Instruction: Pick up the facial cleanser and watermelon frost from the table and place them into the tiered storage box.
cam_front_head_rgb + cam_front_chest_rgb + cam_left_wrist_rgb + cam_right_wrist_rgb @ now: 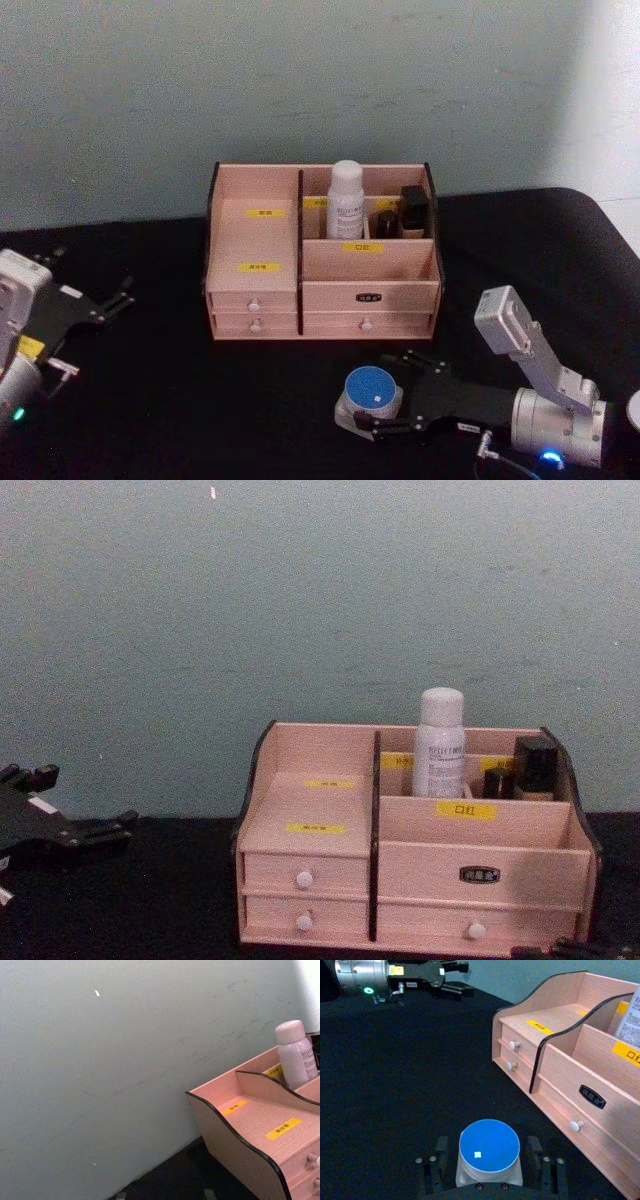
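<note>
The right gripper [490,1167] is open around the watermelon frost [371,390], which stands upright between its fingers on the table [180,400]. The tiered storage box [260,290] lies near, just beyond this gripper, with the facial cleanser [347,200] already inside. The left gripper [118,297] rests well aside, fingers apart.

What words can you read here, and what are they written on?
"口红": on the yellow label on the front wall of the pink box's right-hand compartment.
Dark print on the white bottle: too blurred to read.
Writing on the dark plate above the right drawer: too small to read.
Writing on the other yellow labels: too blurred to read.
</note>
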Robot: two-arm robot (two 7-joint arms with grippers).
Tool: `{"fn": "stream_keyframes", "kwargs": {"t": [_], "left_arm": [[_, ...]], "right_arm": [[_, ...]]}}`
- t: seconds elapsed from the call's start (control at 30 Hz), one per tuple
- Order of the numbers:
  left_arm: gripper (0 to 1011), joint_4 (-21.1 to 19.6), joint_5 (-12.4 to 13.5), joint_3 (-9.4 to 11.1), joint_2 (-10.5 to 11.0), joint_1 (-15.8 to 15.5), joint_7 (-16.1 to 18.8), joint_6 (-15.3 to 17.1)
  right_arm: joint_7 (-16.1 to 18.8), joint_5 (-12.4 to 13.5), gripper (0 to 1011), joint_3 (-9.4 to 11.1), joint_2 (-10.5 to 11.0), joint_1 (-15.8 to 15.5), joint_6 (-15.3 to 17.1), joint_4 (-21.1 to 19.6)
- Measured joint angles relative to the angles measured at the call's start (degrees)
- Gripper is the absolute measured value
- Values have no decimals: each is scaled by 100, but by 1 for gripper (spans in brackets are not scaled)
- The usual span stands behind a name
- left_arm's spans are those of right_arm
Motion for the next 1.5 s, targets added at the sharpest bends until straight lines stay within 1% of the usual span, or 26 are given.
{"fn": "stream_keyframes", "kwargs": {"t": [0.33,0.93,1.5], "left_arm": [[1001,0,0,0,0,0,0,0],[1001,0,0,0,0,0,0,0],[1001,0,0,0,0,0,0,0]], "right_arm": [[35,44,1000,-49,-24,52,75,58],[79,121,1000,-109,-45,114,117,134],[53,150,1000,-120,-62,139,151,158]]}}
